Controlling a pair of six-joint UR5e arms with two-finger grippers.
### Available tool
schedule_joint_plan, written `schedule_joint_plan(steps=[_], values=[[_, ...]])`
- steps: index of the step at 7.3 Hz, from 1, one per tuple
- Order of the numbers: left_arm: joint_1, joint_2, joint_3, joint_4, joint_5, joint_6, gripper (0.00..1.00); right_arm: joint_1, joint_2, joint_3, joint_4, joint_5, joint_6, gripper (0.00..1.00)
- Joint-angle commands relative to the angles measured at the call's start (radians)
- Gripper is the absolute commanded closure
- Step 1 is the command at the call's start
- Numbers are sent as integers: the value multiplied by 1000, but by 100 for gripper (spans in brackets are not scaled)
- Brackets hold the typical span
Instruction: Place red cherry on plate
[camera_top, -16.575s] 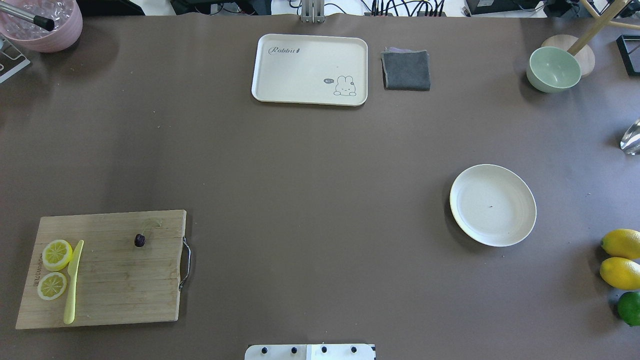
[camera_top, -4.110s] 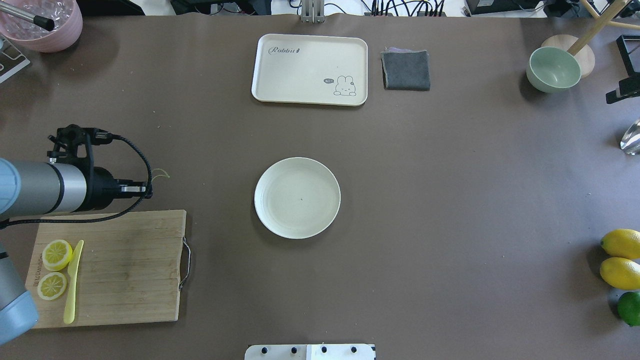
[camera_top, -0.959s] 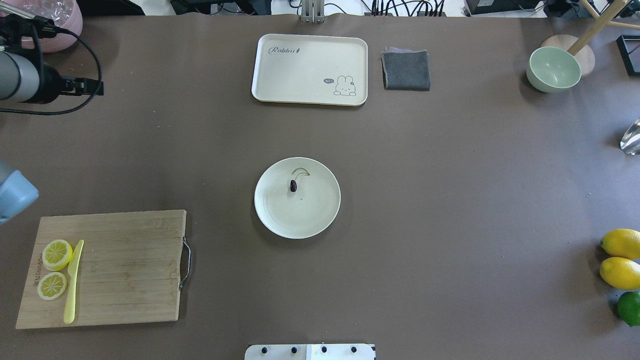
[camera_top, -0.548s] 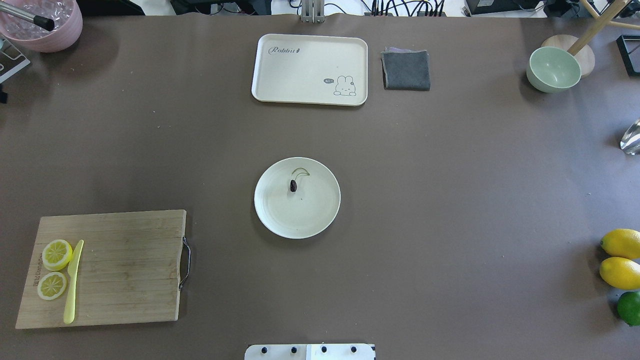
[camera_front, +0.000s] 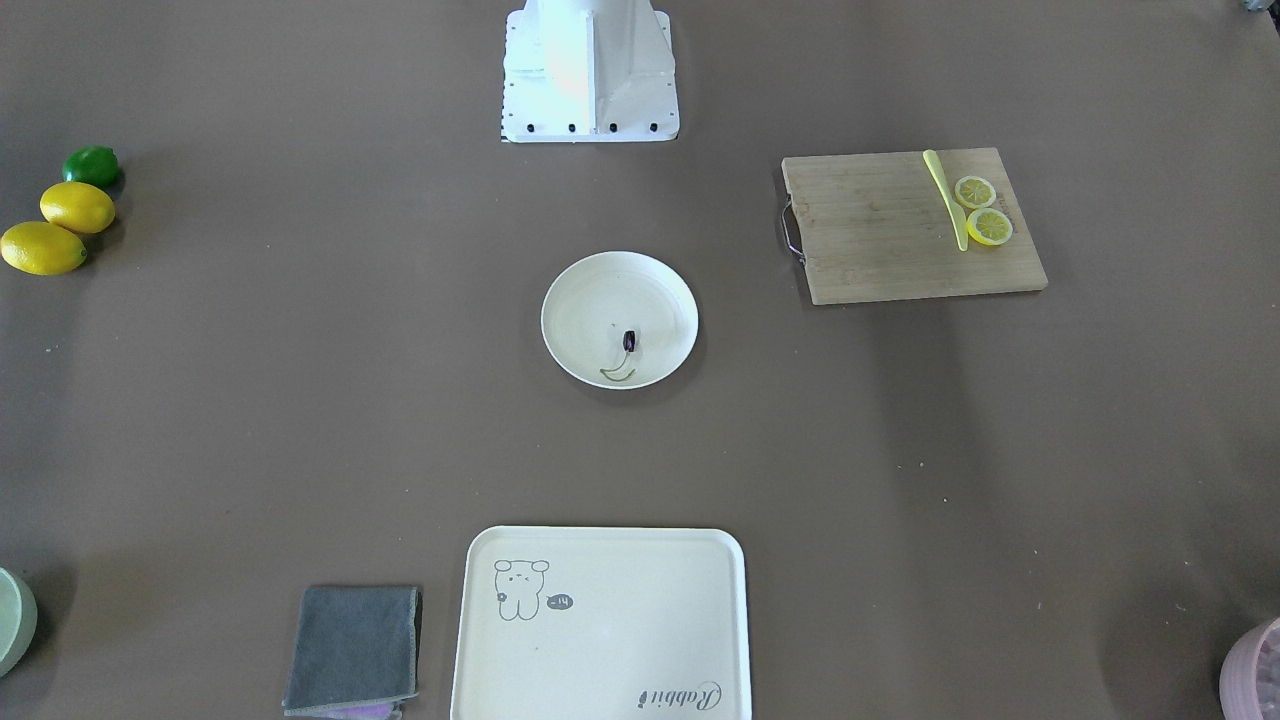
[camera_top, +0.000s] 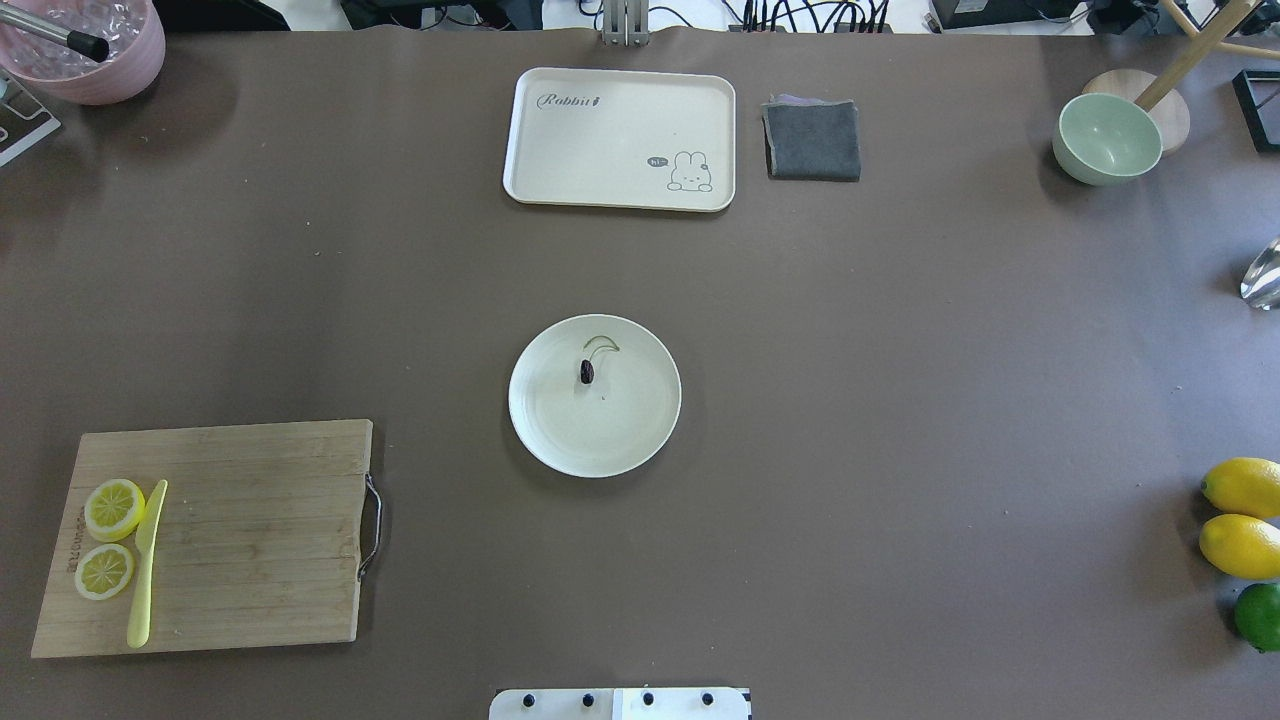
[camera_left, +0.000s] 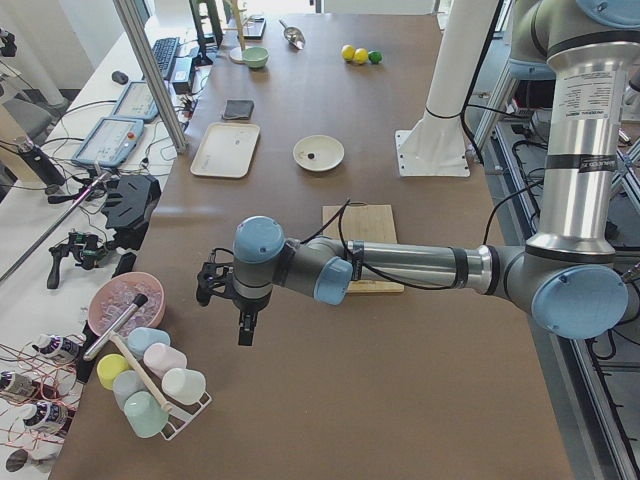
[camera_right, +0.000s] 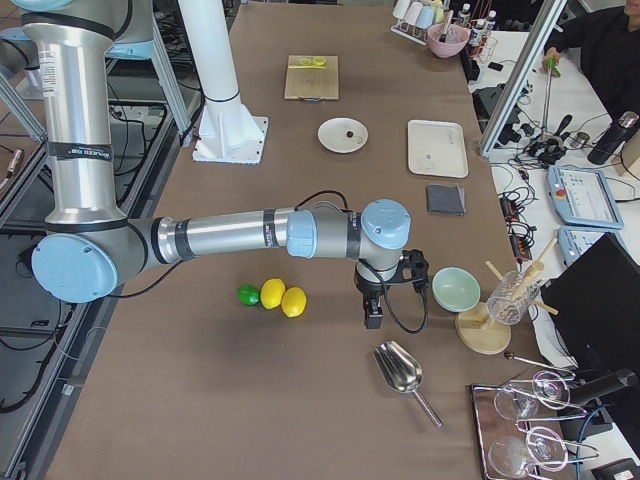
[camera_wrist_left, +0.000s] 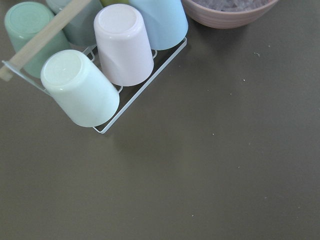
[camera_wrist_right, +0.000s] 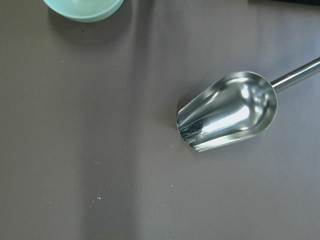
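The red cherry (camera_top: 587, 372), tiny and dark with a curved green stem, lies alone on the round cream plate (camera_top: 595, 445) at the table's middle; it also shows in the front view as the cherry (camera_front: 629, 341) on the plate (camera_front: 600, 295). Neither arm is over the plate. The left gripper (camera_left: 245, 330) hangs at the table's left end near a cup rack. The right gripper (camera_right: 372, 315) hangs at the right end near a scoop. Both grippers show only in the side views, so I cannot tell whether either is open or shut.
A wooden cutting board (camera_top: 250, 540) holds two lemon slices (camera_top: 113, 508) and a yellow knife (camera_top: 145, 565). A rabbit tray (camera_top: 620, 140) and grey cloth (camera_top: 812, 140) lie at the far edge. Green bowl (camera_top: 1106, 138), lemons (camera_top: 1243, 487), metal scoop (camera_wrist_right: 227, 111) and cup rack (camera_wrist_left: 107, 55) sit at the ends.
The left arm, at the upper left of the overhead view a second ago, has pulled out of that view. The cherry stays still on the plate, off the cutting board where it lay earlier.
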Motion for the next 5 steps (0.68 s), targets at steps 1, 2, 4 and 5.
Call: schedule_joint_plan(steps=[1,2,4,5], values=[[-15,3,11,-2,-17,4,2,0,-1,1,3,-3,-2,0],[-17,3,9,-3,-17,4,2,0,-2,1,4,-3,-3,0],[-15,23,5,-8,-17,4,2,3,-2,17,4,-6,-2,0],[-15,23,6,-8,-17,4,2,3,-2,21,4,-6,0,0]])
